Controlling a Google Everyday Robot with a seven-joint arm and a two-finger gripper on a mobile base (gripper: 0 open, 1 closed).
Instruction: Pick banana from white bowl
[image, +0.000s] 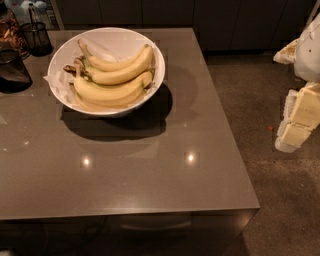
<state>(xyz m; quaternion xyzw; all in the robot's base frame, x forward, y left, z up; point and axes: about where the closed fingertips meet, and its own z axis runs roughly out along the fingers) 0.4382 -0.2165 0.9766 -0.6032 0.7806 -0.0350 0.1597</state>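
Observation:
The white bowl (159, 65) stands on the far left part of the grey table (150, 170), lined with crumpled white paper (59, 86). Several ripe yellow bananas lie in it, stems to the left. One banana (125, 64) lies on top at the back, another banana (110, 92) lies along the front. My gripper (299, 120) is at the right edge of the view, off the table and over the floor, far to the right of the bowl and away from the bananas.
A dark wire-mesh cup (36, 37) and a dark container (11, 70) stand at the table's far left, beside the bowl. The table's right edge runs from the back to the near corner (257, 205). Brown floor (250, 100) lies to the right.

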